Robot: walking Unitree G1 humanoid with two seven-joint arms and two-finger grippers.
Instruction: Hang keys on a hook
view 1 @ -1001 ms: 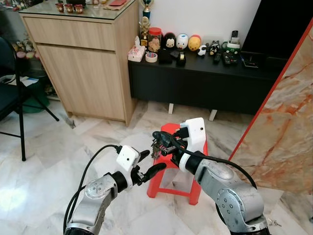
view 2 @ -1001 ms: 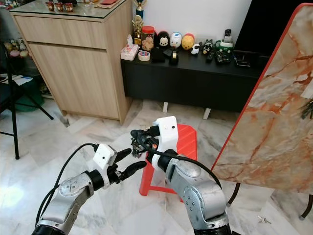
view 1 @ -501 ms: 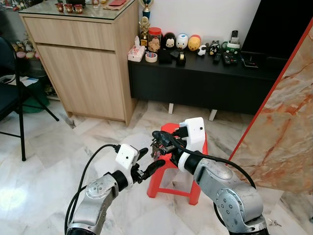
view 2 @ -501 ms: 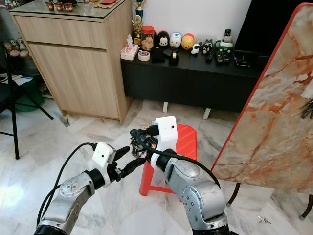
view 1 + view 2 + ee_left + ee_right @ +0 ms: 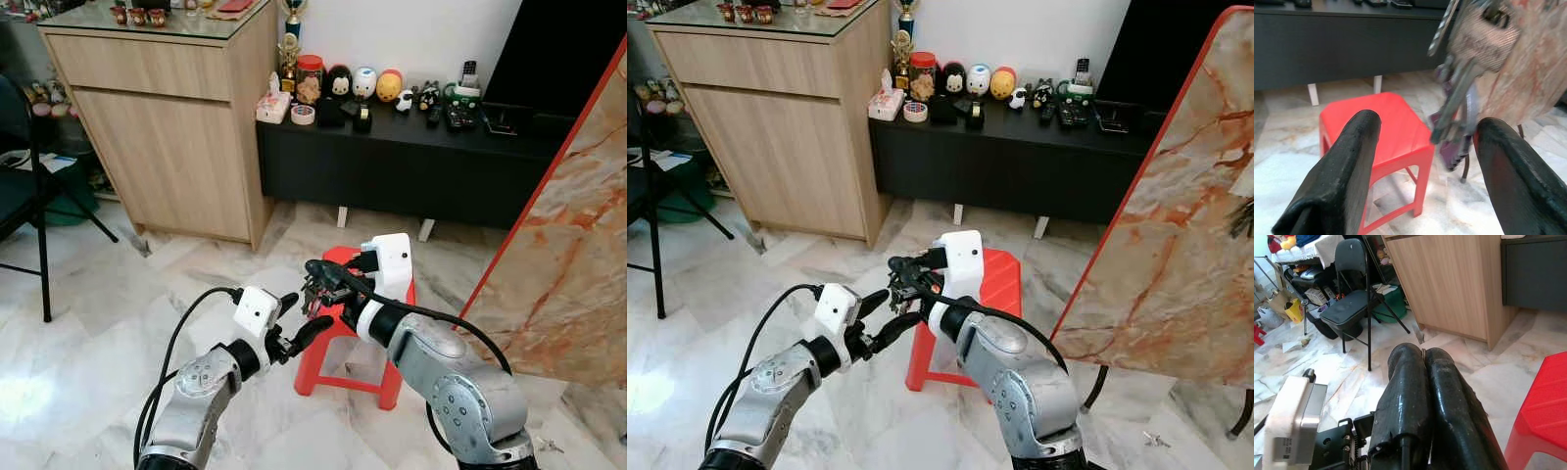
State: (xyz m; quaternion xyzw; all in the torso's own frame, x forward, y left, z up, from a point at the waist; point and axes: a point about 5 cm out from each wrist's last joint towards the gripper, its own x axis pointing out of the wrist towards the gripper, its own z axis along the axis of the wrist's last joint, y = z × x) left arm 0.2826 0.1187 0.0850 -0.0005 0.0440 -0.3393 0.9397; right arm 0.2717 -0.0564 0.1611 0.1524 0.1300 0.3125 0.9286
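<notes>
Dangling mid-frame above the red stool (image 5: 362, 323), the keys (image 5: 1462, 83) hang pinched in the right gripper (image 5: 318, 284) fingers; the left gripper (image 5: 294, 323) spreads wide around them. Light, loose, jangly — best gripped by the ring.

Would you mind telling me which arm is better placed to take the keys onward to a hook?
The right. Its claw is shut on the keys, while the left claw is open beside them, holding nothing.
</notes>
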